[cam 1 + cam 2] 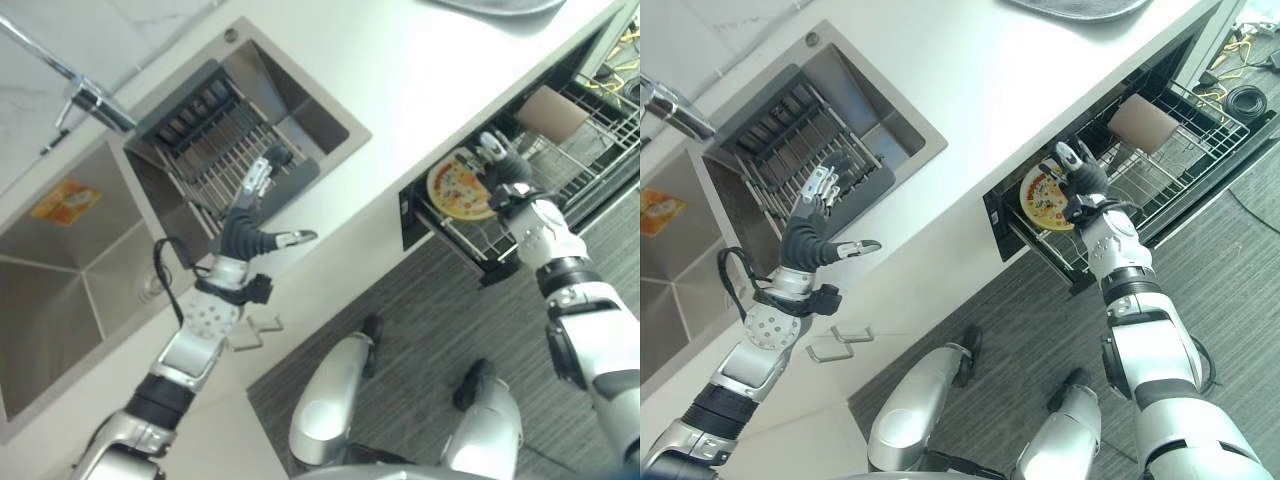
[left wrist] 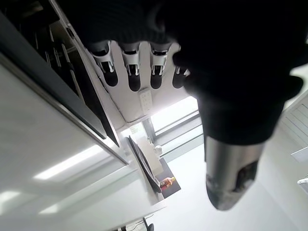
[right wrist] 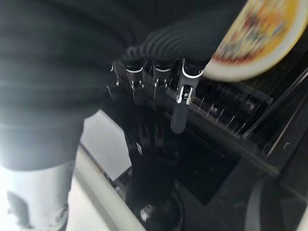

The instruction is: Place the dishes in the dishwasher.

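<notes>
A yellow plate (image 1: pixel 455 188) with a colourful picture lies face up at the near end of the pulled-out dishwasher rack (image 1: pixel 590 140). My right hand (image 1: pixel 505 165) is right beside the plate's rim, its fingers (image 3: pixel 178 110) straight and open over the rack wires, with the plate (image 3: pixel 260 38) next to the hand's cover. I cannot tell whether the hand touches the plate. My left hand (image 1: pixel 245 230) is raised over the counter edge by the sink, its fingers (image 2: pixel 134 77) straight and holding nothing.
A brown cup-like item (image 1: pixel 550 112) sits further along the rack. A metal drying basket (image 1: pixel 210 150) lies in the small sink basin, a larger basin (image 1: pixel 60 280) and a tap (image 1: pixel 90 100) beside it. White counter (image 1: pixel 400 80) runs between sink and dishwasher.
</notes>
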